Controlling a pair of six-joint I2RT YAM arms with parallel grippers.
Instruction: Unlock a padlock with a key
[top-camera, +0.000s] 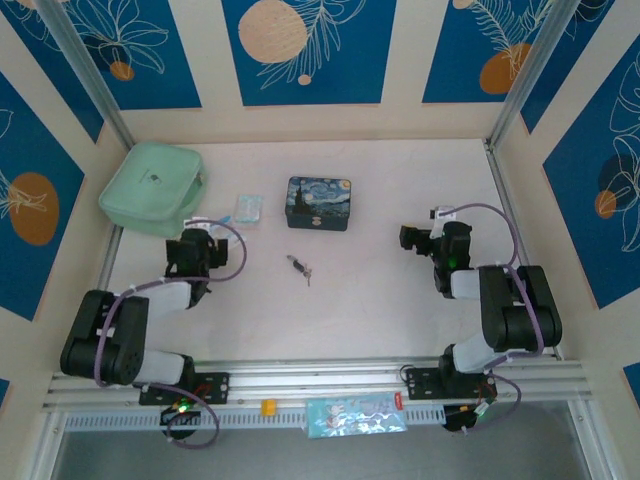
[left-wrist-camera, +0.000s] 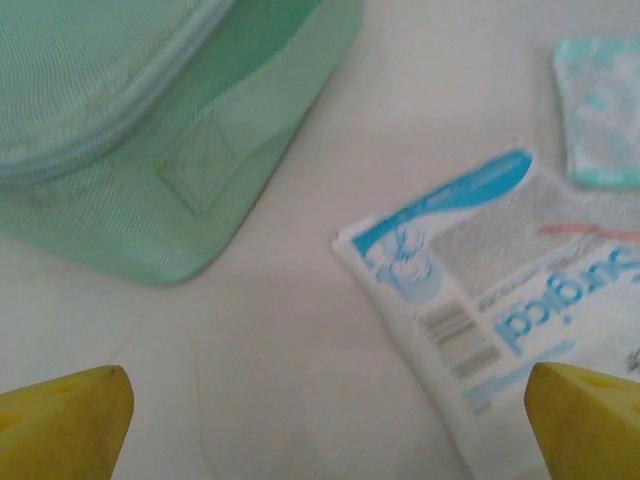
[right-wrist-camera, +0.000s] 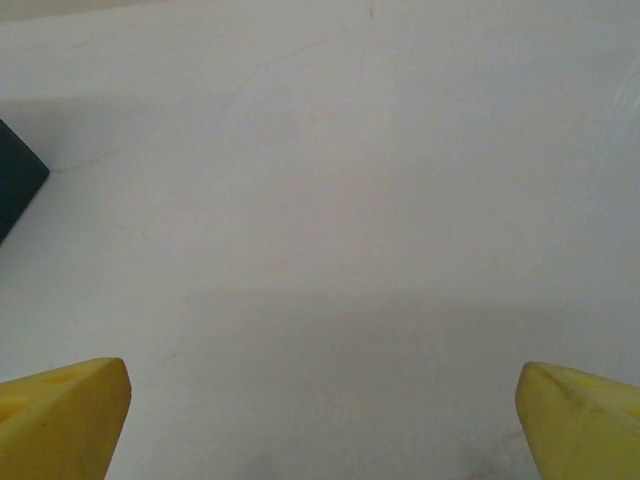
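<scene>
Pale, matte tabletop (top-camera: 380, 300), boxed in by cream walls with blue floral panels (top-camera: 305, 50); an aluminium rail (top-camera: 320, 372) runs along the near edge. The padlock (top-camera: 295, 264) lies mid-tabletop with the key (top-camera: 308, 274) close against it, touching or not I cannot tell, both just in front of the blue tin (top-camera: 319, 203) and well apart from either arm. Left jaws stand wide over the surface near the mint pouch (left-wrist-camera: 150, 130) and a printed packet (left-wrist-camera: 480, 290) — right jaws equally wide over bare tabletop.

Mint-green pouch (top-camera: 152, 188), blue swirl-painted tin (top-camera: 319, 203), blackish padlock (top-camera: 296, 263).
</scene>
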